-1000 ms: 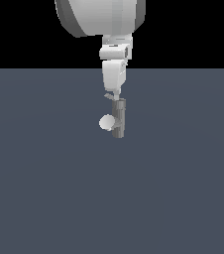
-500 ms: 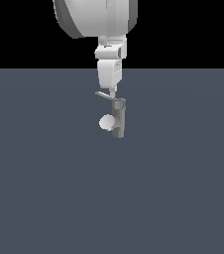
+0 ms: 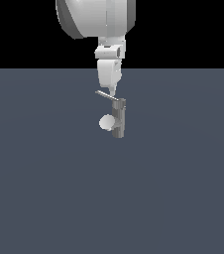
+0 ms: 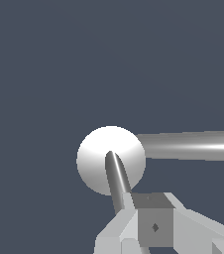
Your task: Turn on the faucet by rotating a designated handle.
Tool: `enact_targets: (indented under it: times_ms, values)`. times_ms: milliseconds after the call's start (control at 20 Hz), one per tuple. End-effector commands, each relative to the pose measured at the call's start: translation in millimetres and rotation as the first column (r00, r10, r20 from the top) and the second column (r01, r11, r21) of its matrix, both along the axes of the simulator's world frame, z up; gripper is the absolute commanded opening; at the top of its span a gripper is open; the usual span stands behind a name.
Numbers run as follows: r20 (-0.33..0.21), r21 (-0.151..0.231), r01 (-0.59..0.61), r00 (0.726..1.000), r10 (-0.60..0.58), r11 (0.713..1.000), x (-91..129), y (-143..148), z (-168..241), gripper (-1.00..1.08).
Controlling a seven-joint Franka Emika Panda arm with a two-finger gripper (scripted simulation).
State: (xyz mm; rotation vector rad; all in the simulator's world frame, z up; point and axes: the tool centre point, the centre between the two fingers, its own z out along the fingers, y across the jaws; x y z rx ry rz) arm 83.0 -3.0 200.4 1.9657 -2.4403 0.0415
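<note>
Centrally, just above mid-frame in the exterior view, the fingers point(image 3: 112, 93) touch the handle point(image 3: 104, 94) atop the faucet point(image 3: 118, 118) — lever running leftward from the post — finger closure cannot be told.

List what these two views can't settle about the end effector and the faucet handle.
- End effector state: exterior view too small to show a finger gap; wrist view cuts it off at the frame edge.
- Contact with the handle: exterior view shows the tip at the lever, touching or just apart unclear.
- Faucet base: in the wrist view the pale top of the post covers it.
</note>
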Motion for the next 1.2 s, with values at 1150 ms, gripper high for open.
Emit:
enact_targets:
  times_ms: [1150]
  values:
    - [-0.01, 0.025, -0.079, 0.997, 0.079, 0.997, 59, 54, -18, -1.0]
